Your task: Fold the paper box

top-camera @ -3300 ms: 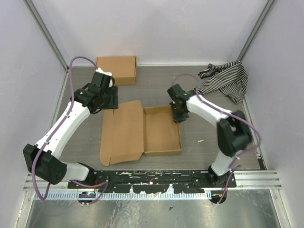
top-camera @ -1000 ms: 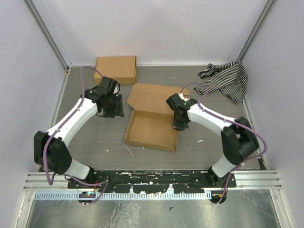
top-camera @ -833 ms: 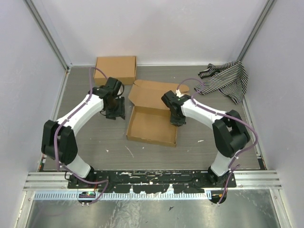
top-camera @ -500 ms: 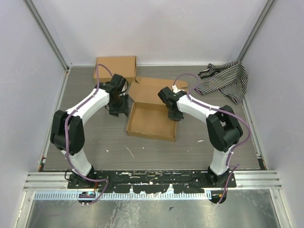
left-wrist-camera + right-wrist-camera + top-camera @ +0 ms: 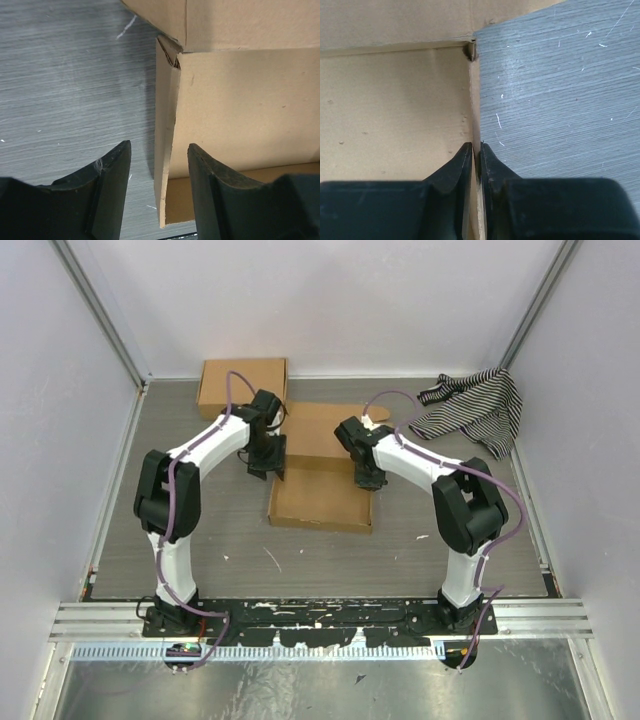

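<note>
Paper box (image 5: 320,498) sits mid-table (image 5: 200,530), tray walls up, lid flap (image 5: 322,430) open toward far side. Your right gripper (image 5: 475,150) pinches its right wall, anchoring tray. Your left gripper (image 5: 159,147) gapes astride left wall, likely ready to clamp.

Top view: far lid panel of paper box (image 5: 318,498) was partly hidden behind both wrists; how the jaws stood was too small to read there. Left wrist view: box cut by top and right edges. Right wrist view: right gripper (image 5: 476,149) bases blurred.
</note>
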You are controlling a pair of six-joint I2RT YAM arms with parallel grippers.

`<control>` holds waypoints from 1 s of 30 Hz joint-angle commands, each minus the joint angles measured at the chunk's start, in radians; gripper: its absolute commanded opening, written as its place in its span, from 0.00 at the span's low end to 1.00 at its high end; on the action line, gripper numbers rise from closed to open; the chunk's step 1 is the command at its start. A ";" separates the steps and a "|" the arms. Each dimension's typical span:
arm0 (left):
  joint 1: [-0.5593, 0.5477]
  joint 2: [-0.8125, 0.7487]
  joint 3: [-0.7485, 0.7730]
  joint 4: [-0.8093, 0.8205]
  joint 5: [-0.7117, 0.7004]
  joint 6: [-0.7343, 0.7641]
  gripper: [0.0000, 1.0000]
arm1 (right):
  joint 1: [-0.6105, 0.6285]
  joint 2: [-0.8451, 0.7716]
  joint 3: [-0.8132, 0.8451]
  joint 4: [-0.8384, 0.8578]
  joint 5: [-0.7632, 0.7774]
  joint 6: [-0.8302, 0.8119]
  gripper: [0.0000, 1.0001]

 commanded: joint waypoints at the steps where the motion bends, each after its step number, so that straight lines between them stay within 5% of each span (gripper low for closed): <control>1: -0.015 0.026 0.014 -0.023 -0.019 0.033 0.53 | -0.009 0.018 0.026 0.036 -0.020 -0.028 0.26; 4: -0.016 0.044 0.024 -0.027 -0.049 0.042 0.46 | -0.030 0.043 0.046 0.042 -0.027 -0.051 0.35; 7: -0.017 0.052 0.039 -0.024 -0.056 0.046 0.33 | -0.063 0.091 0.081 0.046 -0.042 -0.068 0.33; 12: -0.019 0.052 0.061 -0.030 -0.068 0.046 0.09 | -0.091 0.142 0.121 0.012 -0.012 -0.078 0.02; 14: -0.023 0.043 0.063 -0.033 -0.091 0.045 0.01 | -0.094 0.143 0.110 -0.013 0.047 -0.057 0.01; 23: -0.050 0.016 0.043 -0.049 -0.125 0.045 0.00 | -0.146 0.055 -0.039 0.032 0.054 -0.021 0.01; 28: -0.053 -0.036 0.009 -0.042 -0.083 0.037 0.04 | -0.150 -0.107 -0.093 0.080 -0.015 -0.075 0.46; 30: -0.052 -0.062 0.017 -0.046 -0.073 0.038 0.25 | -0.155 -0.162 -0.070 0.070 -0.020 -0.095 0.58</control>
